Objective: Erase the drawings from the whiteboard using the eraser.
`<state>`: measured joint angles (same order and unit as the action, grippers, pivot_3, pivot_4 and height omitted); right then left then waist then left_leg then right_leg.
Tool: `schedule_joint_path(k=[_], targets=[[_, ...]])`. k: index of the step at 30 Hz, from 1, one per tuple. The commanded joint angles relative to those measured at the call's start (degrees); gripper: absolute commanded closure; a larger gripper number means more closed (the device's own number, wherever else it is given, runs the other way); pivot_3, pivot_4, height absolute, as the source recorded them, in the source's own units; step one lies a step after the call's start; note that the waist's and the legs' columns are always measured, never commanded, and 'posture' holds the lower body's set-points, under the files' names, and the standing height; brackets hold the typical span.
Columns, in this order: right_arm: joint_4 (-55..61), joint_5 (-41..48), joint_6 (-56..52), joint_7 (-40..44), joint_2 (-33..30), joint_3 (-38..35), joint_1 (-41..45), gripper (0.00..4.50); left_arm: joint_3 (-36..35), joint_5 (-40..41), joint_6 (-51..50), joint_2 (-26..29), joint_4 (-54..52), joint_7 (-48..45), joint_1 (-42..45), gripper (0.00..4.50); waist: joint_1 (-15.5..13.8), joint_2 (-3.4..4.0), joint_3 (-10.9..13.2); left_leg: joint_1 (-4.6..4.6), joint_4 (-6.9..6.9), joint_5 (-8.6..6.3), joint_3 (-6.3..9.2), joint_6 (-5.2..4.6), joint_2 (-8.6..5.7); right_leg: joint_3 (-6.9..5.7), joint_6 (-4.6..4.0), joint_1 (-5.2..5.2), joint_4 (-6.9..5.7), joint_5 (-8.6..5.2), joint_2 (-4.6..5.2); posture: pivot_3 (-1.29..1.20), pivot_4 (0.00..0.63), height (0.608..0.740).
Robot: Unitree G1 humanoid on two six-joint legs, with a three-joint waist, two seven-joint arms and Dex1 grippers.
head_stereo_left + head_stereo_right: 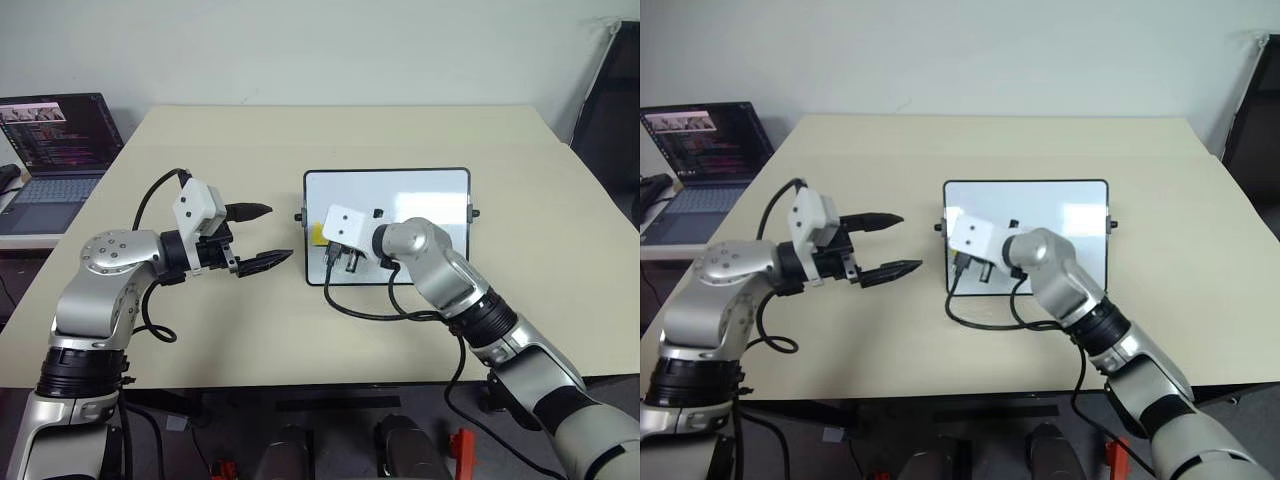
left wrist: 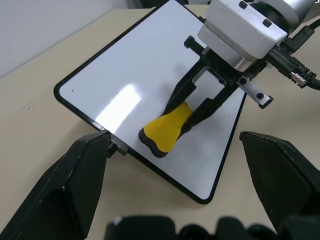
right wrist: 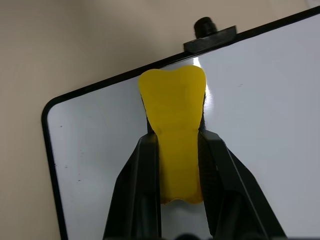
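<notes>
Colours on the beige worktop point(image 1: 250, 330)
Yellow eraser point(image 2: 166, 129) with dark underside; glossy white whiteboard point(image 1: 400, 200), thin black frame.

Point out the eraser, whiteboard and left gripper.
eraser point(image 3: 176, 125): right wrist view, yellow top face.
whiteboard point(image 1: 400, 195): left eye view, bare white surface.
left gripper point(image 1: 262, 236): left eye view, midway between the fingertips.

No text, label, brand or number can be read here. The laptop point(image 1: 55, 150), well to the left of the whiteboard point(image 1: 400, 200), shows lines of coloured writing on a dark screen — too small to make out. The whiteboard's own surface bears no readable marks — just glare.
</notes>
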<state>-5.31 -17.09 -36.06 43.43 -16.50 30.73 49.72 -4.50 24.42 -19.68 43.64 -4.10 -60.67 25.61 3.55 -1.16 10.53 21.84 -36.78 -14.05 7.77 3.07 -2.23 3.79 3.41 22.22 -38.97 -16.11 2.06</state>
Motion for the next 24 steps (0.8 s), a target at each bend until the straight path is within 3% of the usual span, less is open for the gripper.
schedule_joint_path(k=[1,3,6,9,14,18,24], targets=[[3.4,4.8,-5.9,2.9,-1.1,-6.1,-0.6,3.82,-1.1,0.6,0.4,0.5,-1.4,-0.2,1.1,0.00,-0.2,0.01,0.0,0.01,0.00,0.00,0.00,0.00,0.00,-0.01,0.00,0.01,0.00,0.00,0.00,0.00,0.150,0.740],[9.5,11.2,-8.3,6.0,-1.1,-12.0,-0.8,3.82,-1.3,1.4,-0.2,0.6,-1.9,-0.6,1.5,0.00,-0.5,0.01,0.1,0.11,0.02,0.00,0.02,0.00,0.02,-0.04,0.00,0.04,0.03,0.00,0.02,0.00,0.150,0.740],[24.8,28.8,-14.5,13.5,-4.4,-29.4,-1.1,3.82,-1.1,4.1,-2.7,1.0,-4.2,-2.2,3.5,0.00,-1.0,0.08,0.2,0.55,0.01,-0.01,0.12,0.02,0.00,-0.19,0.02,0.27,0.10,0.01,0.13,0.00,0.150,0.740],[27.8,36.6,-22.0,12.1,-9.6,-42.4,-0.4,3.82,0.2,6.1,-5.3,-0.2,-6.1,-2.5,6.8,0.00,-1.5,0.05,0.2,1.40,-0.12,-0.01,0.25,0.03,-0.04,-0.24,0.06,1.08,0.11,0.05,0.18,0.00,0.150,0.740],[20.1,34.1,-22.5,4.5,-21.6,-54.8,-8.5,3.82,7.1,6.1,-12.8,-6.6,-9.0,2.4,11.7,0.00,-2.3,-0.01,0.1,1.39,-0.02,-0.04,-0.04,0.02,-0.08,-0.22,0.06,0.94,0.45,0.04,0.25,0.00,0.150,0.740],[13.8,32.1,-22.1,-0.4,-28.3,-60.8,-18.4,3.82,13.0,3.7,-11.1,-12.7,-9.1,3.1,12.6,0.00,-2.1,0.01,0.2,1.41,-0.04,-0.03,-0.21,0.00,-0.13,-0.07,0.11,1.00,0.32,0.02,0.27,0.00,0.150,0.740],[2.4,28.9,-20.0,-5.8,-33.1,-61.1,-28.4,3.82,23.1,-5.1,-4.1,-18.7,-4.0,2.0,13.4,0.00,-1.3,0.04,0.2,1.06,0.01,-0.03,-0.67,-0.01,-0.18,0.29,0.12,0.93,0.09,0.00,0.10,0.00,0.150,0.740]])
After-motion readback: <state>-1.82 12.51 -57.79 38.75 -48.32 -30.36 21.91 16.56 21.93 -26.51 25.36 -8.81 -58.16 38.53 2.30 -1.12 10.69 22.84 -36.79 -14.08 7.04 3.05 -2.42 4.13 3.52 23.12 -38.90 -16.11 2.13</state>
